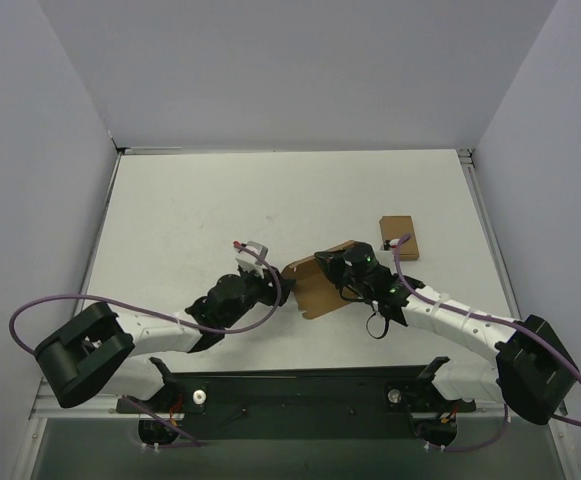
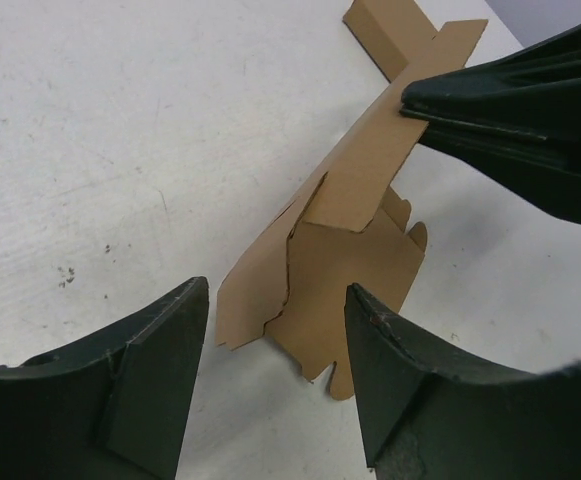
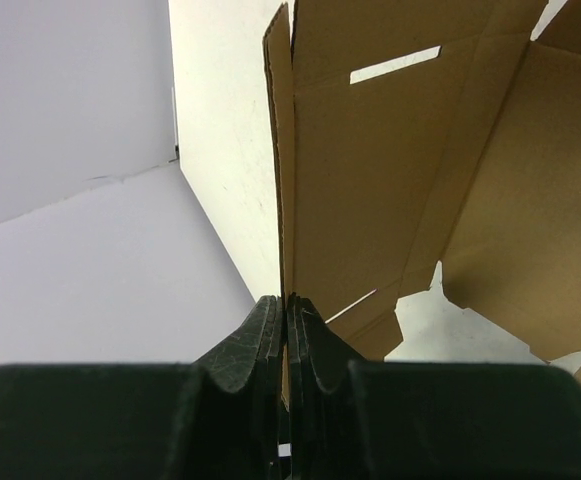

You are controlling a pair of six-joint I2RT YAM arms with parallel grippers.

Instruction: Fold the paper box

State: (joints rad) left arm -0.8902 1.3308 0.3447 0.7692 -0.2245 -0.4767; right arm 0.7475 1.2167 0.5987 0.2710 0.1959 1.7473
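Robotics lab test cell: I am working with my left arm [image 1: 150, 335] and my right arm [image 1: 450, 318] bolted side by side to a black base plate [image 1: 300, 385] at the near edge of a white table [image 1: 220, 200]. Plain pale walls [image 1: 300, 70] are boxing the table in on three sides, and purple cables [image 1: 70, 297] are looping loose off both arms.

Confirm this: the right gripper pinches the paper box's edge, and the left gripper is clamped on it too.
Not quite. The left wrist view shows the left gripper open, not clamped on the paper box; the right gripper does pinch its edge.
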